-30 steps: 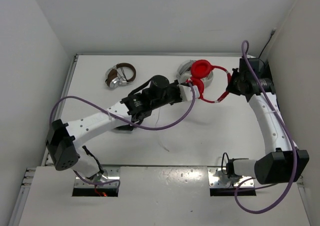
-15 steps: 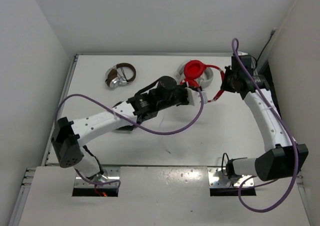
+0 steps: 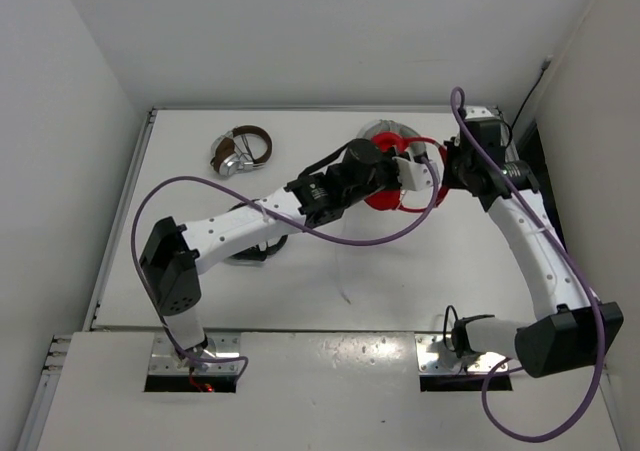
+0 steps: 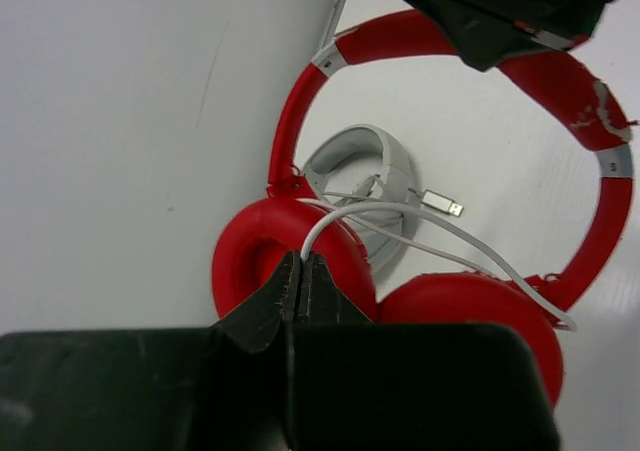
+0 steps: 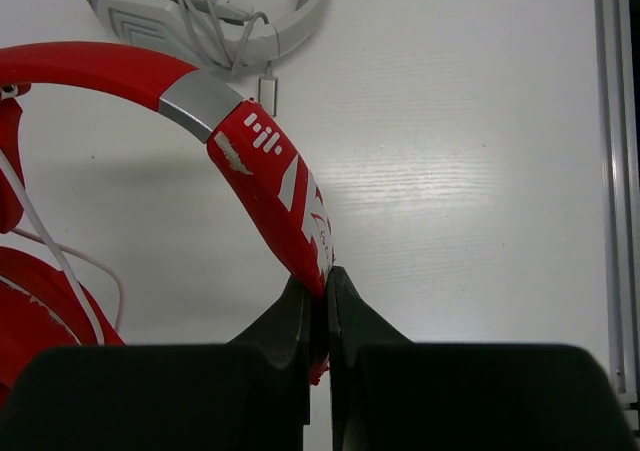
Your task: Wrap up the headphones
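The red headphones (image 3: 388,197) hang between my two grippers at the back right of the table. My right gripper (image 5: 325,276) is shut on the red headband (image 5: 270,171), which arcs up and left from its jaws. My left gripper (image 4: 300,261) is shut on the thin white cable (image 4: 400,211), just above one red earcup (image 4: 250,261). The second earcup (image 4: 470,311) is beside it. The cable loops across both earcups. In the top view the left gripper (image 3: 418,171) covers most of the headphones and the right gripper (image 3: 450,167) is close beside it.
A white/grey pair of headphones (image 4: 375,166) lies on the table right under the red pair, also in the right wrist view (image 5: 290,21). A brown and silver pair (image 3: 240,151) lies at the back left. A dark object (image 3: 250,254) sits under the left arm. The walls are close on the right.
My left gripper has swung right and towards the back, over the red headphones, with the cable in it. My right gripper has shifted left, and the headphones have turned with it.
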`<state>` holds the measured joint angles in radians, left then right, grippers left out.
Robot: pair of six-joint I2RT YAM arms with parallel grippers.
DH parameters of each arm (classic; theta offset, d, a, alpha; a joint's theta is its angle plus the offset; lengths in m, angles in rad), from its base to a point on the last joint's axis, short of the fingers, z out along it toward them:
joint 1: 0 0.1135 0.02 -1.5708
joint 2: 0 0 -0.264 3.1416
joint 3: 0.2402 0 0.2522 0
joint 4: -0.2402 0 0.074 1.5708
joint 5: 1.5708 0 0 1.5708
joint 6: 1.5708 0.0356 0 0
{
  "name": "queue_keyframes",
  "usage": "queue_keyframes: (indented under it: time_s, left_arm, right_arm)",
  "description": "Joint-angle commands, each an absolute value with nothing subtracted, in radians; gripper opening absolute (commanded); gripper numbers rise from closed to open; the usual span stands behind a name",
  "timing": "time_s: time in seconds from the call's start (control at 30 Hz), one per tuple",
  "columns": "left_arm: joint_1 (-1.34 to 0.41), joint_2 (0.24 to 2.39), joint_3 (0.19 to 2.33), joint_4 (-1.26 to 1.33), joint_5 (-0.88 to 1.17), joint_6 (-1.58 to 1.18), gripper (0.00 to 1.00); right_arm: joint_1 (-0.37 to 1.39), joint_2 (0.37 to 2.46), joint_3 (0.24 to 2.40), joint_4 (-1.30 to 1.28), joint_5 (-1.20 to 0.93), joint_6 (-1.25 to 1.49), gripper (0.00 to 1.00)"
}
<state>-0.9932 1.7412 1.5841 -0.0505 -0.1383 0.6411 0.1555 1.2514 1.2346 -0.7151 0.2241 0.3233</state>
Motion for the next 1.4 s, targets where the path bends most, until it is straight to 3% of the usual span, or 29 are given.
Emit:
queue_keyframes:
  time_s: [0.0,0.53,0.7,0.8,1.07,1.37]
  left_arm:
    - [-0.985,1.741,1.640,-0.002,-0.213,0.649,0.00]
    - [-0.931,1.709,1.534,0.334,-0.376,0.724,0.00]
    - [-0.893,1.607,1.456,0.297,-0.116,0.536,0.00]
    - [-0.893,1.562,1.362,0.382,-0.072,0.411,0.00]
    - [-0.917,1.664,1.434,0.387,-0.253,0.360,0.00]
    - [-0.965,1.694,1.471,0.446,-0.227,0.353,0.00]
  right_arm:
    - [0.186,1.212,1.226,-0.620,0.229,0.301,0.00]
    - [0.248,1.192,1.163,-0.591,0.279,0.094,0.00]
    - [0.249,1.203,1.163,-0.600,0.298,0.106,0.00]
    - [0.249,1.213,1.173,-0.600,0.298,0.136,0.00]
    - [0.258,1.224,1.192,-0.609,0.244,0.129,0.00]
    - [0.267,1.233,1.201,-0.609,0.267,0.149,0.00]
